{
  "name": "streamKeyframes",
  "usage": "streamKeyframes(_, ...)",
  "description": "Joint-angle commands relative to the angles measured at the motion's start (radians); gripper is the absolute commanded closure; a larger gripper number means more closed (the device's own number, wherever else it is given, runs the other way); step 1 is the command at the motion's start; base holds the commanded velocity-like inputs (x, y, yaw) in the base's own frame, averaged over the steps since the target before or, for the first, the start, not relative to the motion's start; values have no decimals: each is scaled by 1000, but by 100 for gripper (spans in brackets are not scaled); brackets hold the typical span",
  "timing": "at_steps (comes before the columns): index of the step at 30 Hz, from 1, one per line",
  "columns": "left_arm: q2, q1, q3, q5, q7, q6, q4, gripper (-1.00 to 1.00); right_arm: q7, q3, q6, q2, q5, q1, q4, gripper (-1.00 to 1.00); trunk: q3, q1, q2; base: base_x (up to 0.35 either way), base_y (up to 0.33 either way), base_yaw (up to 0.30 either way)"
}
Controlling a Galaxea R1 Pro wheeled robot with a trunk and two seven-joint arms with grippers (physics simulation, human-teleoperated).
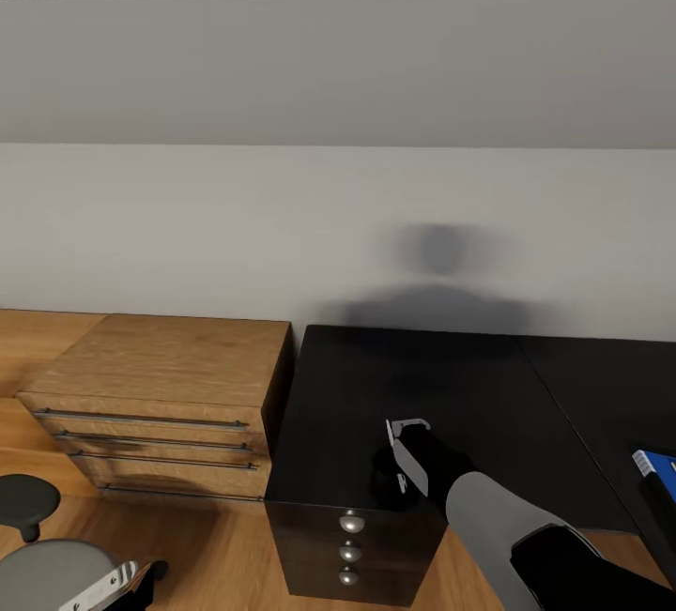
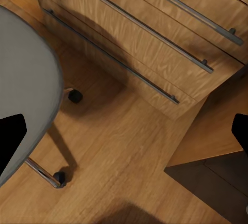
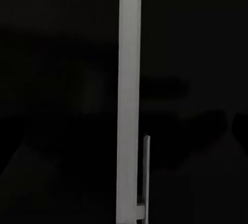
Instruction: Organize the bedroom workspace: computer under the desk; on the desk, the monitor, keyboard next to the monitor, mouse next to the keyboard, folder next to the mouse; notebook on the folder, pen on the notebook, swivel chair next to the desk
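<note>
Looking down from the head view: desk [image 1: 451, 404], black tabletop bare across the frame's centre, its three-knob drawer unit at lower centre. Right gripper [image 1: 402, 461] rests low over the tabletop's near edge, open around a thin pale object, possibly the pen [image 1: 409, 425]; too small to confirm. Blue flat item [image 1: 657, 465], partly cropped, on the tabletop at the right edge. Light-wood cabinet [image 1: 160, 395], left of the desk, touching or just beside it. Swivel chair [image 1: 47, 564], grey seat at lower left, left gripper [image 1: 113, 585] over it.

Left wrist view: chair seat at left, castors [image 2: 75, 96] on the wood floor [image 2: 129, 146], cabinet drawers in the upper half. Jaws spread open, empty.

Right wrist view: pale strip [image 3: 129, 100] running vertically down the centre against dark tabletop. The jaws are open, not clamped on it.

Risks, judged: a slim item released on edge may roll off the near tabletop rim; the low left arm may nudge the chair on its castors.
</note>
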Motion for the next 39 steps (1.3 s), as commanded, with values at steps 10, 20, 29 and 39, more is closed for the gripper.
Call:
streamKeyframes(10,1,0,-1,8,5,4,-2,-100,-10,6,4,0,-11,-1,-2,100,-1,0,-1,0,0,0)
streamKeyframes(20,1,0,0,8,5,4,-2,-100,-8,6,4,0,-11,-1,-4,100,-1,0,-1,0,0,0)
streamKeyframes(29,1,0,0,8,5,4,-2,-100,-6,6,3,-1,-11,0,-5,100,-1,0,-1,0,0,0)
streamKeyframes(39,2,0,1,8,5,4,-2,-100,-5,6,3,0,-11,0,-6,100,-1,0,-1,0,0,0)
